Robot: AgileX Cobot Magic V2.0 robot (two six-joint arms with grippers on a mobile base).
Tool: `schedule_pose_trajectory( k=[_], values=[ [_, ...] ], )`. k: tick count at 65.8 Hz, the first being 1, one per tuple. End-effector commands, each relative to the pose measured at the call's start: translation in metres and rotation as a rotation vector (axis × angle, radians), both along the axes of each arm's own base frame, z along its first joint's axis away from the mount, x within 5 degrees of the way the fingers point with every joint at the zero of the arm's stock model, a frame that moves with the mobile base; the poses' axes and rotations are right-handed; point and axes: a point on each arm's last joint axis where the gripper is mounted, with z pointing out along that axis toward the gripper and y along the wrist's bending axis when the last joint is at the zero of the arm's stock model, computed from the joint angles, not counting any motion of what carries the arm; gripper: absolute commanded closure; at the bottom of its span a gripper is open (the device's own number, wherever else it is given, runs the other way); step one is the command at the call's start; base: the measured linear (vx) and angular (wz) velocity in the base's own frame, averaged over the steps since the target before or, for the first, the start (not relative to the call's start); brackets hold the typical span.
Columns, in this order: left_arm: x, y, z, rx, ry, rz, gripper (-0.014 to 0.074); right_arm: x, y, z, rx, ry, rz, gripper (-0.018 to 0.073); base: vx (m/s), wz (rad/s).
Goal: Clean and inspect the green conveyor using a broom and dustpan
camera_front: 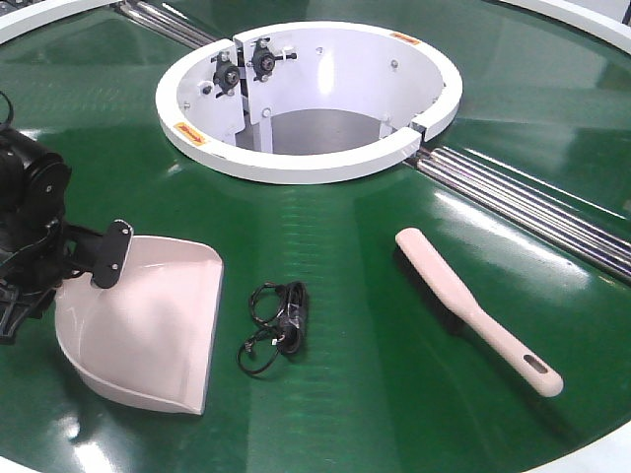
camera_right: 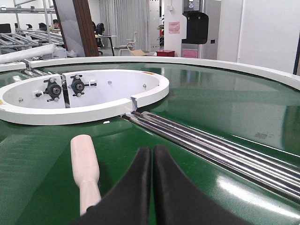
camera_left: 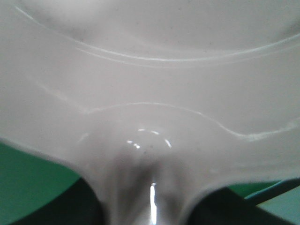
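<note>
The beige dustpan (camera_front: 148, 330) rests on the green conveyor (camera_front: 375, 404) at the left, its flat lip facing right. My left gripper (camera_front: 84, 264) is shut on the dustpan's handle end. In the left wrist view the dustpan (camera_left: 150, 70) fills the frame and its handle runs back between the dark fingers. The beige broom (camera_front: 473, 307) lies flat on the belt at the right, its slotted handle end nearest the front. My right gripper (camera_right: 152, 152) is shut and empty, well above the belt just right of the broom (camera_right: 84, 168). It is out of the front view.
A tangled black cable (camera_front: 278, 325) lies on the belt between dustpan and broom. The white hub ring (camera_front: 306, 163) stands behind them. Steel roller strips (camera_front: 532, 212) run from it to the right, and they show in the right wrist view (camera_right: 201, 140).
</note>
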Motion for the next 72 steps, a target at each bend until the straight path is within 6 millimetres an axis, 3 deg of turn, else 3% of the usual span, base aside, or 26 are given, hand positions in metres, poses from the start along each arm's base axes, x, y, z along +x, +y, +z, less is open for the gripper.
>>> schedule_pose_trajectory(
  k=[1,72],
  values=[
    [0.0006,-0.0017,0.0235,0.0,-0.087,0.003,0.0603,-0.001,0.0003,0.0064,-0.009,-0.084,0.002,0.0568,0.0,0.0],
    [-0.0017,-0.001,0.0233,0.007,-0.064,0.013,0.0603,-0.001,0.0003,0.0064,-0.009,-0.084,0.002,0.0568,0.0,0.0]
  ],
)
